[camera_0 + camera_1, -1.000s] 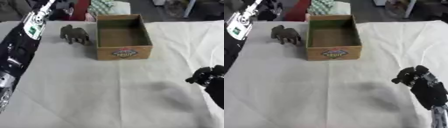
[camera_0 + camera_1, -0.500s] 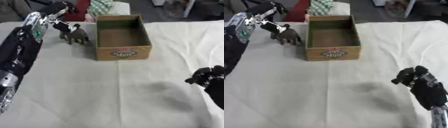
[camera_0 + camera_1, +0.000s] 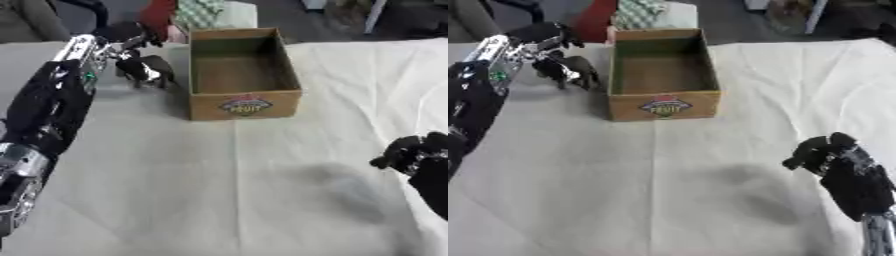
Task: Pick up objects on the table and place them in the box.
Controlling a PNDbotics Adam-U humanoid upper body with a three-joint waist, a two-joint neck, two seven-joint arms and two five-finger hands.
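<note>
The left hand [image 3: 546, 36] is reaching in from the far left corner, its dark fingers curling down over the back of a small dark animal figure [image 3: 147, 70] (an elephant, by the look of it), though whether they are actually closing round it I cannot tell. The figure is standing on the white cloth [image 3: 219, 190], just beside the left wall of the cardboard box [image 3: 243, 75], which is sitting open with a diamond-shaped printed label on its near face and nothing showing inside. Over at the right edge, well apart from all this, the right hand [image 3: 820, 152] is hanging above the cloth with its fingers curling in on nothing, casting a soft shadow to its left.
</note>
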